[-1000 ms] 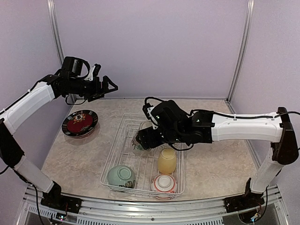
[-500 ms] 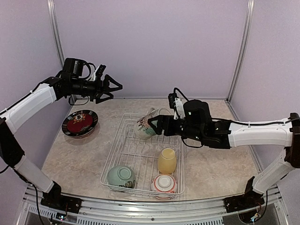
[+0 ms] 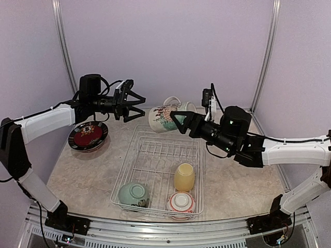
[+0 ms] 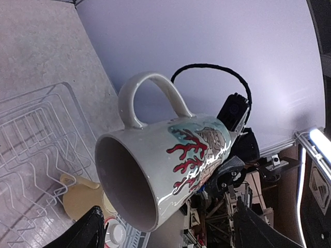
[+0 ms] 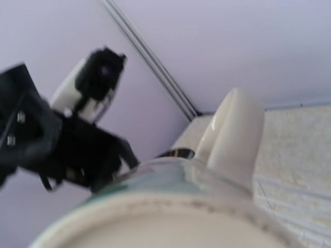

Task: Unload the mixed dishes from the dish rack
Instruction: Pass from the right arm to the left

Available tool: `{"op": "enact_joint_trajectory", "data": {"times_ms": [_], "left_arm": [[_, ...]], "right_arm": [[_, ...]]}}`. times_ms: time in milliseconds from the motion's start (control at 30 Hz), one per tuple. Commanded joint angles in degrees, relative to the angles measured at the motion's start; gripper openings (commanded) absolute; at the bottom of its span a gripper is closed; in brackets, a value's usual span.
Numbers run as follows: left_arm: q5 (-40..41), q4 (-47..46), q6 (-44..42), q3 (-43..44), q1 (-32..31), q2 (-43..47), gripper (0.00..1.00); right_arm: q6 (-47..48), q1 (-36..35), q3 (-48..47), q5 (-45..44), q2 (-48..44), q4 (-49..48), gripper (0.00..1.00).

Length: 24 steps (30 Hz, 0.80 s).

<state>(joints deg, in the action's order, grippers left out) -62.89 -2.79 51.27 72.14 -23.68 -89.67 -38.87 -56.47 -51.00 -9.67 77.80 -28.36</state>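
"Right tool (image 3: 178, 122) was clamped on what, exactly?"

"On the base end of the tall white patterned ceramic mug (image 3: 163, 118). It held the mug on its side in the air, over the twelve o'clock edge of the white wire-grid dish rack (image 3: 160, 155), with the handle up and the mouth turned toward nine o'clock."

"And the left tool (image 3: 138, 105)?"

"Its jaws stood apart and held nothing. It hung near the mug's mouth at nine o'clock of it, not touching. Its wrist view looked straight into the open cup."

"So which step was that?"

"I judged it a handover: the mug was out of the rack and offered across. The red floral plate with a dark rim (image 3: 88, 135) already lay on the stone-patterned desk (image 3: 83, 175), at ten o'clock of the rack."

"What was left inside?"

"A yellow cup (image 3: 184, 176) at four o'clock, a pale-green bowl (image 3: 133, 194) upturned at seven, and a red-and-white bowl (image 3: 181, 202) at five."

"What did the next move call for?"

"Probably one left finger inside the rim and one outside, clear of the handle. That grip would have to be firm before the right tool let go, because the glazed wall could slip."
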Motion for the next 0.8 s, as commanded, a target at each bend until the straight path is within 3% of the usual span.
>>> {"op": "enact_joint_trajectory", "data": {"times_ms": [0, 200, 567, 767], "left_arm": [[-7.0, -13.0, 6.3, -1.1, -3.8, -2.2, 0.81], [-9.2, -21.6, 11.9, -2.6, -5.6, -4.4, 0.76], [-12.5, -35.7, 22.5, -3.9, -7.8, -7.3, 0.48], [-13.7, -52.6, 35.8, -4.6, -8.1, -10.3, 0.37]], "right_arm": [[0.3, 0.9, -1.0, 0.9, -2.0, -14.1, 0.0], [-0.3, 0.9, -2.3, 4.2, 0.2, -15.5, 0.0], [-3.0, 1.4, -1.1, 9.0, 5.1, -26.7, 0.0], [-3.6, 1.4, 0.1, 9.6, 6.6, -31.2, 0.0]]}}
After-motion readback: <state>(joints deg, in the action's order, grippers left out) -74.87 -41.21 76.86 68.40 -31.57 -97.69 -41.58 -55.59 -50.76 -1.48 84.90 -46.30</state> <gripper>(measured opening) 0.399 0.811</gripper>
